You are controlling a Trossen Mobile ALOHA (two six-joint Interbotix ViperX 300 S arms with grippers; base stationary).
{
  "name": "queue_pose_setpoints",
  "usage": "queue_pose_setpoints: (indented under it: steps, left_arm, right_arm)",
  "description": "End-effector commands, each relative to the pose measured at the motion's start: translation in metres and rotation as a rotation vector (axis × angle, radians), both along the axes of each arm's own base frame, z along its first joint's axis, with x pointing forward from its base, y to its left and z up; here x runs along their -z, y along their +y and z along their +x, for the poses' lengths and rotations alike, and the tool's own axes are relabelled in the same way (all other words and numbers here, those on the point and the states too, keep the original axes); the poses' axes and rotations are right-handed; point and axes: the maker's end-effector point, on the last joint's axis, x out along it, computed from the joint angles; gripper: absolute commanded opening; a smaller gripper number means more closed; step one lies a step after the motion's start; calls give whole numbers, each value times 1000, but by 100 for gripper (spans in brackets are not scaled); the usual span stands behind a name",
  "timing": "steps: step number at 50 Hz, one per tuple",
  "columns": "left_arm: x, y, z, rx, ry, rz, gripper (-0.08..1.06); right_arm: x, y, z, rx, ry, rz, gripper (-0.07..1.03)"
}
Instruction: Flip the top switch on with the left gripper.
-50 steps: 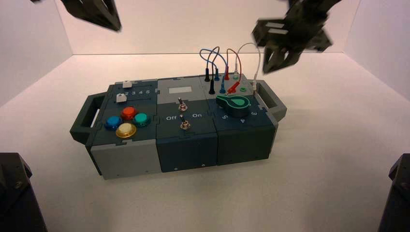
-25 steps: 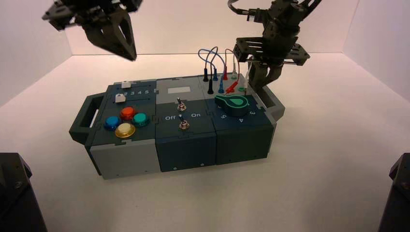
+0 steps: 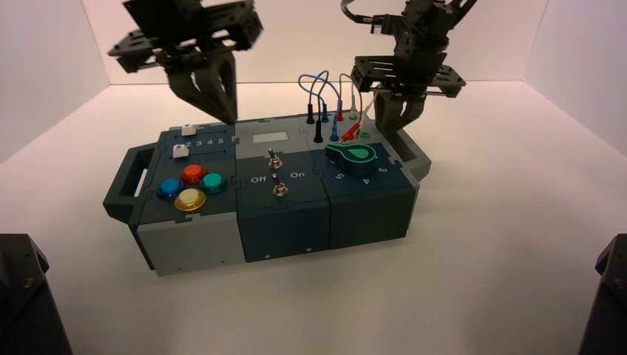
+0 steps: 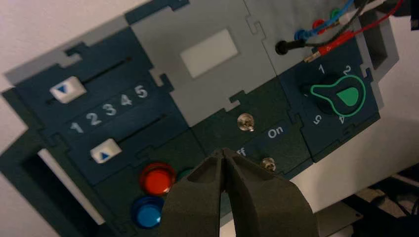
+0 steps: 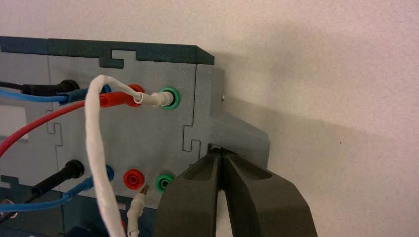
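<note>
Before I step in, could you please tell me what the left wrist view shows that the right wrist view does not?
Only left wrist: the two white sliders, red button, blue button and left gripper, over the box.
Only right wrist: the white plug seated in a green-ringed socket; the right gripper is at the right handle.
Both: the display window and blue wiring.

I'm seeing my left claw (image 4: pixel 223 151) coming in rightward, nearer the display window (image 3: pixel 270 137), my right claw (image 5: pixel 221 149) lowering to the grey handle (image 3: pixel 411 154), and the box (image 3: pixel 285 233) shifting left (only slightly).
</note>
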Motion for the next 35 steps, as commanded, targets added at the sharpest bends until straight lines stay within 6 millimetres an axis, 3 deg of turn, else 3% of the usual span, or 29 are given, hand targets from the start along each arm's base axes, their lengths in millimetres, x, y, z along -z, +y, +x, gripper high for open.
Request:
queue_pose_setpoints:
  steps: [1, 18, 35]
  left_arm:
    - [-7, -8, 6, -12, -9, -17, -3]
    - [1, -9, 7, -71, 41, -4, -3]
    - [24, -12, 9, -92, 128, 56, -3]
  right_arm:
    - [12, 1, -7, -27, 28, -19, -2]
    - [13, 0, -10, -23, 36, -21, -2]
    - [14, 0, -11, -26, 39, -22, -2]
